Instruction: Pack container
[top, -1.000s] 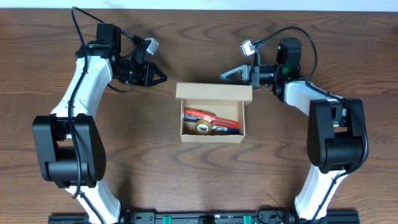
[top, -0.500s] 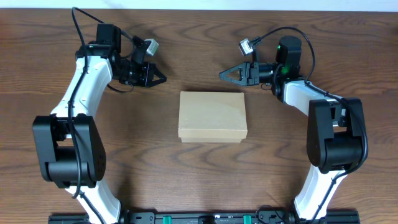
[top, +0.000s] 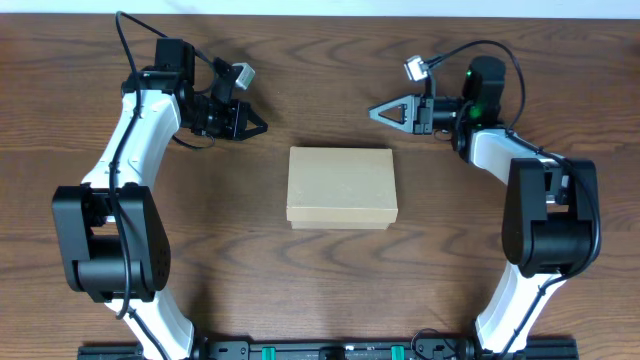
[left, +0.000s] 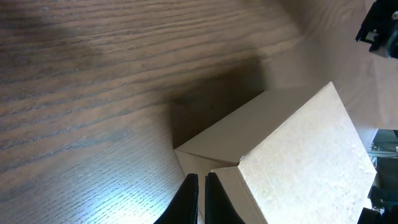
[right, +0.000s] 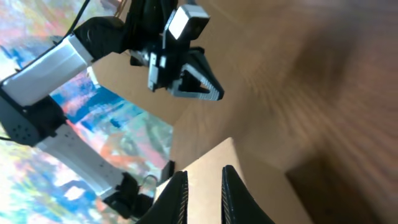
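A dark-brown, wood-grain worktop fills the overhead view, lit brightly enough to throw a pale glare across the boards in the left wrist camera. A pale strip runs along the far edge, and a black rail with green fittings lies at the near edge, where the arm bases are cut off by the frame.

The box sits at mid-worktop between the two arms, lid down and flat, touched by neither. It is plain tan card on every face that shows, and the closed lid hides its inside.

The left arm, white with black joints and a looping black cable, reaches in from the far left. The left jaws are pressed almost together with only a sliver between them, holding nothing, and they hover near the box's far-left corner. The right arm mirrors it at the far right, with a green light glowing on its wrist. The right jaws point towards the left arm, empty, and appear to stand a little apart, though that camera's picture is smeared.

The left wrist camera catches several corners of the box, with a folded seam at its edge. Behind the left arm, the right wrist camera shows a bright blue-and-orange backdrop too blurred to identify.
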